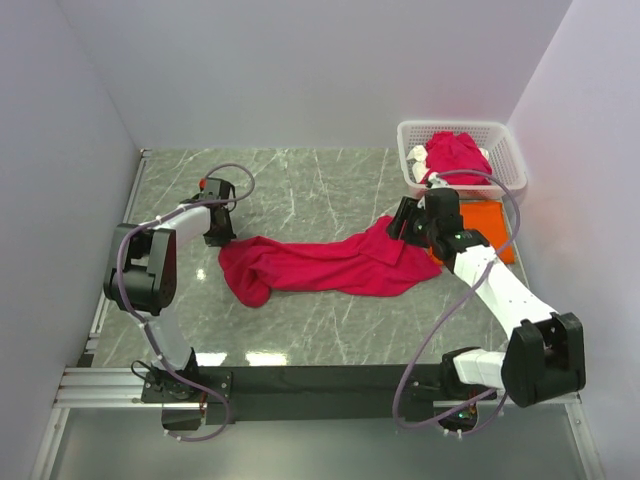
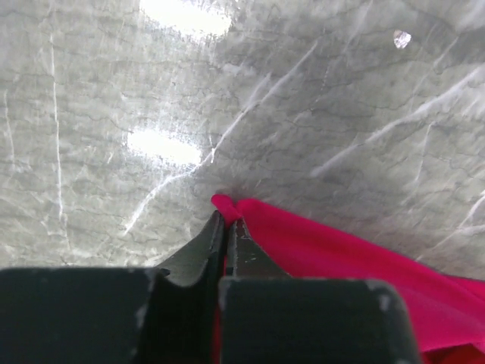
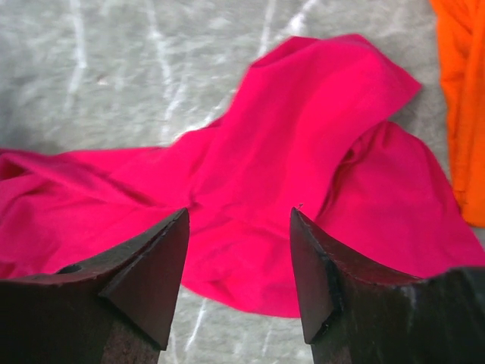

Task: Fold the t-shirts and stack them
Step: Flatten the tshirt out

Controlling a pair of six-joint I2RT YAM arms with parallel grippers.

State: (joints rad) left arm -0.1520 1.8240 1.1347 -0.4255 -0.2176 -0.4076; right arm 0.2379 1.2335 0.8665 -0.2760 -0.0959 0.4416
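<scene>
From above: a crumpled crimson-pink cloth t-shirt [image 1: 320, 265] sprawls across the middle of the grey marble tabletop [image 1: 300, 180], and a bright orange shirt [image 1: 490, 222] lies near the right edge.

Left wrist: the left gripper [image 2: 227, 227] is pinched closed on the pink shirt's corner.

Right wrist: the right gripper [image 3: 239, 220] hangs partly open over the cloth, holding nothing.

No text, label or number could be read anywhere. Any small marks were perhaps too blurred to tell.

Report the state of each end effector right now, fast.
Left end effector: closed, pinching an edge of the crumpled crimson-pink cloth t-shirt.
Right end effector: open, holding nothing, poised over the same t-shirt.
</scene>
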